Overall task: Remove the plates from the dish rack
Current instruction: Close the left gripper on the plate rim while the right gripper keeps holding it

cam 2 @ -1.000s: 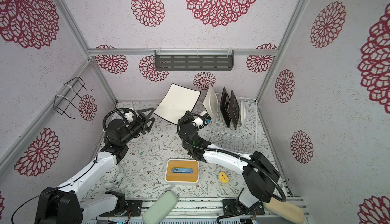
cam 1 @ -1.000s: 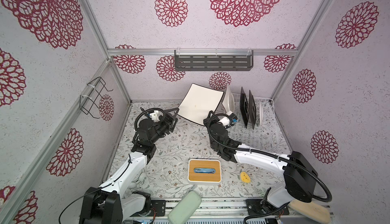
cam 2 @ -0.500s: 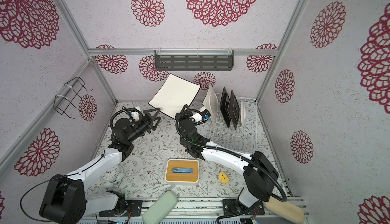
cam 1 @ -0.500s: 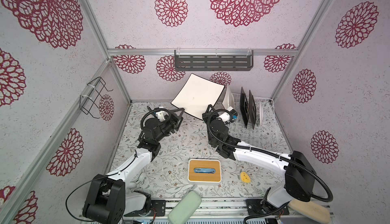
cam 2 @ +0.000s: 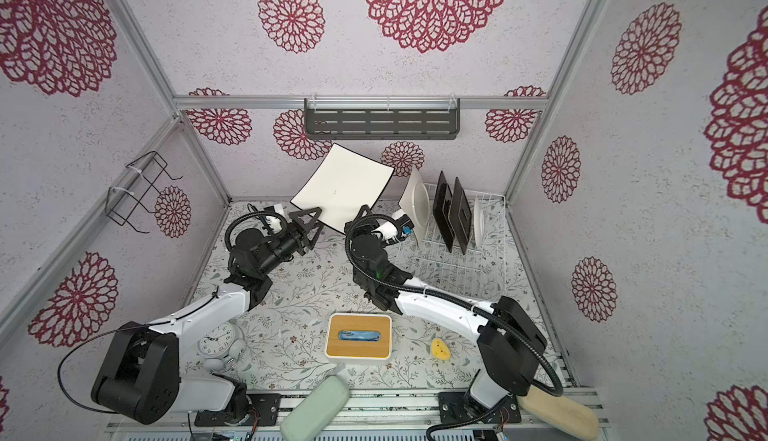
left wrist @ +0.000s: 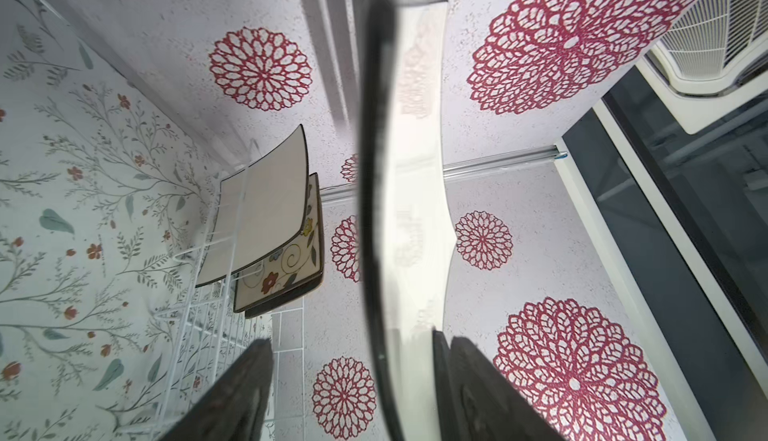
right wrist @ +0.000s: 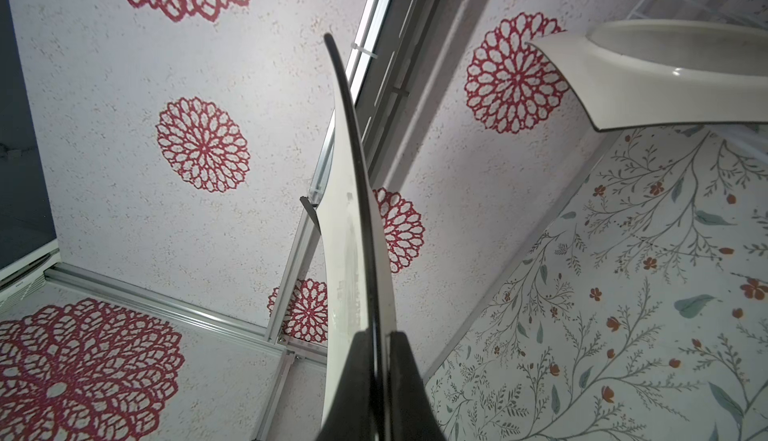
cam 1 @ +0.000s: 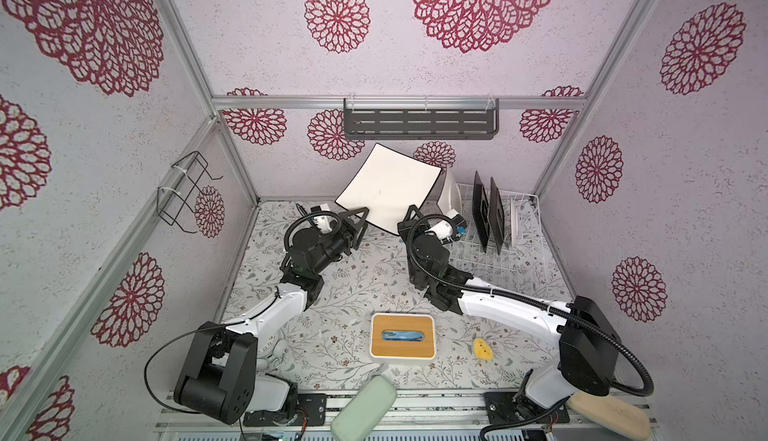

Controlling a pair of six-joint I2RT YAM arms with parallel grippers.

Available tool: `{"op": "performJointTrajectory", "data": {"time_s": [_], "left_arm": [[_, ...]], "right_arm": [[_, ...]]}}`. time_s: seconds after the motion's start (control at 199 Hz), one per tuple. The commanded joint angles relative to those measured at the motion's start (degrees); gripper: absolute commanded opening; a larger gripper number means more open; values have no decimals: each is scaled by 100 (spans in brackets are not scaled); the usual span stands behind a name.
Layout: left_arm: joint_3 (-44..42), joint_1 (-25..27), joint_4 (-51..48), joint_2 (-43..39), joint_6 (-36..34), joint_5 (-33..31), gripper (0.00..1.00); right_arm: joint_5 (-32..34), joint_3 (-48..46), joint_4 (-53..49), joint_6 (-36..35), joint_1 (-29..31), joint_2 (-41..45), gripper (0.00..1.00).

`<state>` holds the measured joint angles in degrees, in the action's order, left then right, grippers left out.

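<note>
A cream-white square plate (cam 1: 388, 187) (cam 2: 343, 185) hangs tilted in the air between the two arms. My right gripper (cam 1: 411, 215) (right wrist: 380, 335) is shut on its lower right edge. My left gripper (cam 1: 358, 216) (left wrist: 353, 341) stands open around the plate's (left wrist: 415, 168) lower left edge; one finger (left wrist: 446, 360) lies against it, the other stands clear. The dish rack (cam 1: 490, 260) (cam 2: 449, 264) at the back right holds another cream plate (cam 1: 451, 200) (right wrist: 644, 77), two black plates (cam 1: 490, 214) and a round white plate (cam 1: 517, 218), all upright.
A white box with a bamboo top (cam 1: 402, 337) and a small yellow item (cam 1: 482, 349) lie at the front. An alarm clock (cam 2: 216, 341) stands by the left arm's base. A dark grey shelf (cam 1: 419, 123) hangs on the back wall and a black wire bracket (cam 1: 183, 193) on the left wall.
The right gripper has raised the cream plate. The left gripper has moved right to the plate's edge, and its jaws have narrowed around it.
</note>
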<state>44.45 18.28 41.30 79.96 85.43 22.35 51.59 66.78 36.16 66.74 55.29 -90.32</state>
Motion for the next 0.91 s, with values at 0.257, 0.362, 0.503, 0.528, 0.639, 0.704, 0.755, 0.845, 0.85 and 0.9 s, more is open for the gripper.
{"op": "performJointTrajectory", "data": {"time_s": [0.257,0.362,0.503,0.528,0.639,0.704,0.755,0.845,0.85,0.9], "left_arm": [[258,83,477,212,132,-46,55],[266,118,493,229,140,-71,47],[262,138,593,281,226,-108,41],[258,133,613,285,236,-108,40],[242,137,662,309,273,-117,32],[239,132,694,308,273,-130,27],[231,139,704,306,276,-134,23],[215,137,713,306,273,-149,16],[214,139,713,303,273,-150,16],[205,138,717,307,273,-152,12]], "right_arm": [[-192,396,1344,556,35,129,0],[-189,361,1325,715,35,120,0],[-184,316,1344,898,43,77,0],[-185,309,1356,915,44,68,0],[-194,309,1350,992,44,18,0],[-202,293,1332,1011,44,15,0],[-202,287,1323,1012,46,6,0],[-224,257,1313,1025,44,7,0],[-226,257,1314,1025,48,6,0],[-262,241,1347,995,46,-3,0]]}}
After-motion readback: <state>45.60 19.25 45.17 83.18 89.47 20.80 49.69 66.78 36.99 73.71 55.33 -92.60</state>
